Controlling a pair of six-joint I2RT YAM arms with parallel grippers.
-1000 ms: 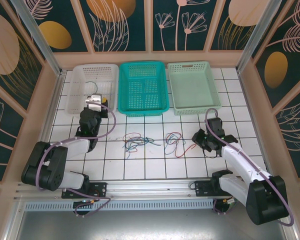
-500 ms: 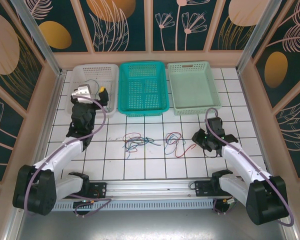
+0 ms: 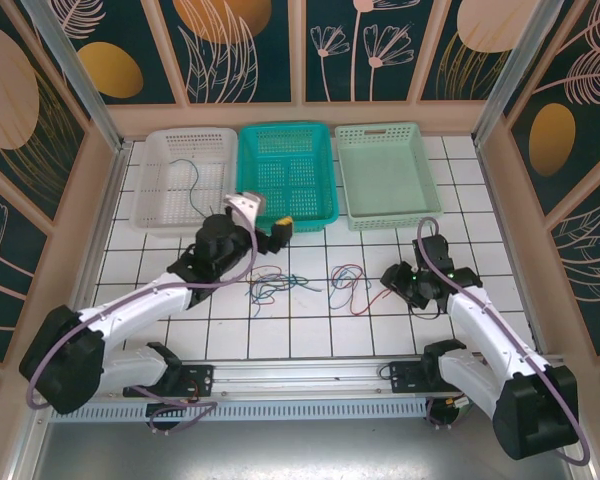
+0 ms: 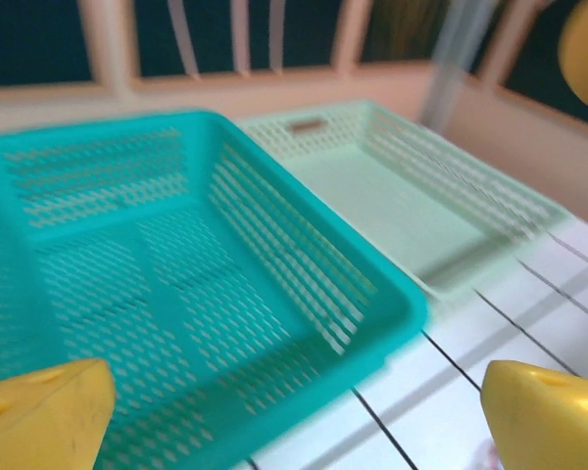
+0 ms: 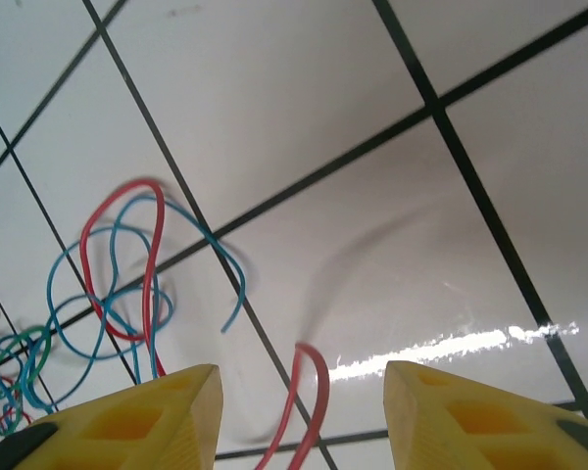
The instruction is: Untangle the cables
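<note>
Left jaws gape wide, empty, facing the teal basket [image 4: 274,264]; right jaws open, empty, cables [image 3: 276,282] at their 9 o'clock.

Three baskets [image 3: 285,224], two arms [image 3: 150,300], two tangles of cables [image 3: 272,283], one separate cable [image 3: 193,180].

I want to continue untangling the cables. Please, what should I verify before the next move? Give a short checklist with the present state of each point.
1. Left gripper open and holding nothing: ok.
2. Right gripper open: ok.
3. Red cable end lies between the right fingers: ok.
4. Left gripper close to a tangle: not ok; it hovers by the teal basket.
5. Red and blue loops in the tangle near the right gripper separated: not ok, they cross.
6. Height of the right fingers above the table: cannot tell.
</note>
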